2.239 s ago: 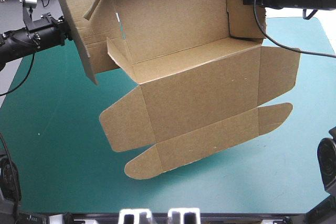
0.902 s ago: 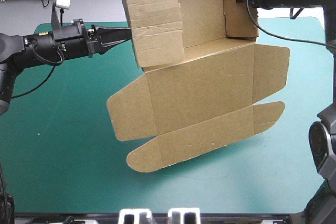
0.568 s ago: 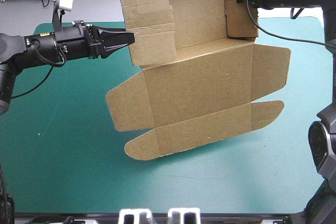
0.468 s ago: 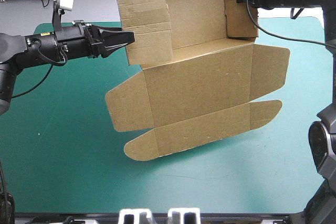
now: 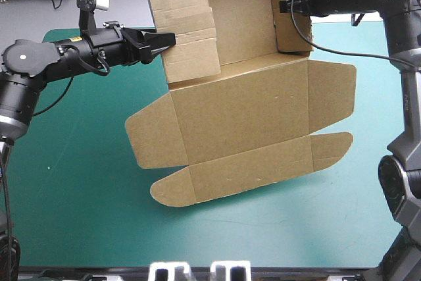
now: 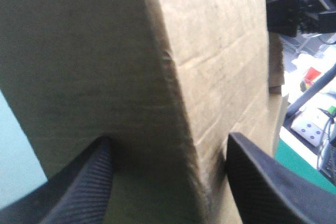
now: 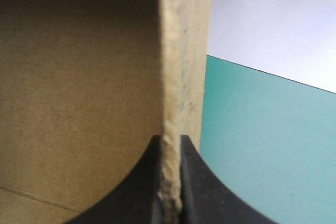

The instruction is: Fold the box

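Note:
The brown box (image 5: 243,116) hangs tilted above the table, its lid and rounded flaps spread toward the front. Its left wall (image 5: 187,31) is folded up and inward. My left gripper (image 5: 166,39) is open, its black fingers straddling that wall's outer edge. In the left wrist view the wall's corner (image 6: 173,77) fills the gap of the left gripper (image 6: 168,182). My right gripper (image 5: 283,6) is shut on the box's raised right wall (image 5: 293,18). The right wrist view shows that wall's cut edge (image 7: 173,77) pinched in the right gripper (image 7: 169,182).
The teal-green cover (image 5: 79,195) lies bare under and in front of the hanging box. The box's lowest rounded flap (image 5: 171,192) hangs close above the table's middle. A second rounded flap (image 5: 332,149) sticks out toward the right side.
The left gripper, shut and pointing at the left wall earlier, has opened and now straddles that wall's edge. The box and the right arm have shifted slightly to the left.

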